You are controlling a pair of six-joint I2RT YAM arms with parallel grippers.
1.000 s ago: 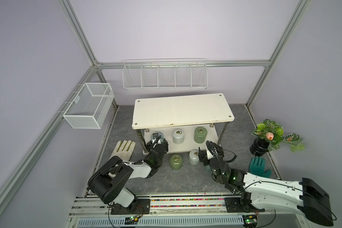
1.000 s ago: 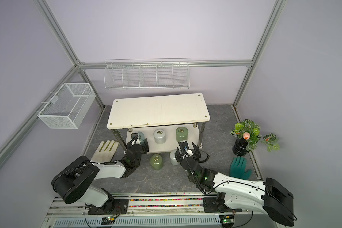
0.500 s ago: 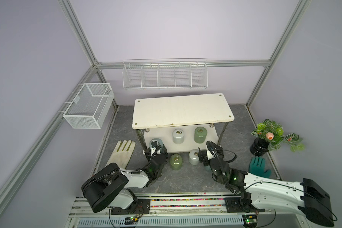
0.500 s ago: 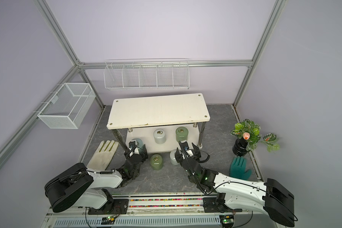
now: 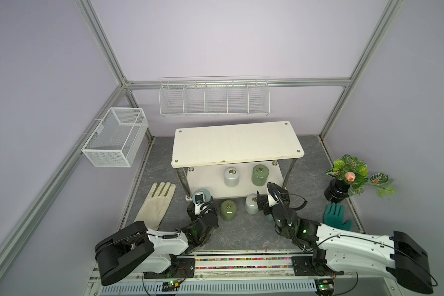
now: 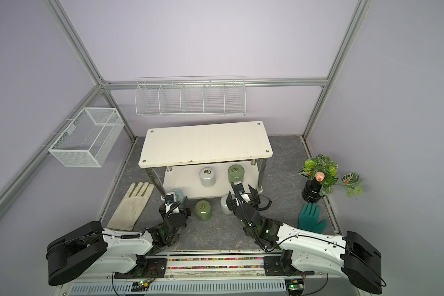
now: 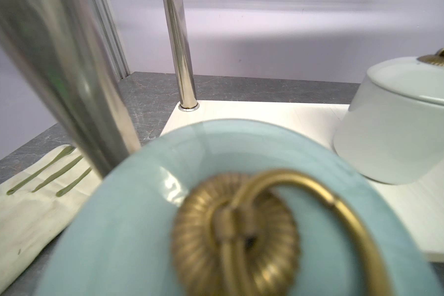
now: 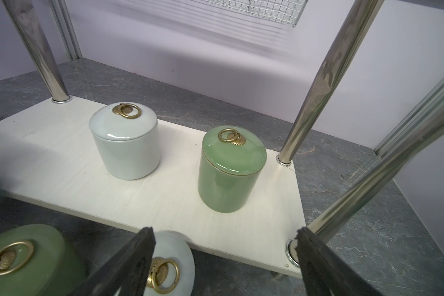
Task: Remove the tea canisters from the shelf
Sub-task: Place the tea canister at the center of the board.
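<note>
One pale blue canister (image 5: 207, 192), half hidden beneath the left tool (image 5: 201, 201)

No legible text, labels or numbers anywhere.

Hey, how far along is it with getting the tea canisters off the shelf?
Done: an olive green canister and a white canister stand on the floor before the shelf. In hand: the left gripper seems to grip a pale blue canister at the lower board's front corner; the right gripper is open. Left: a white one and a green one on the lower board.
</note>
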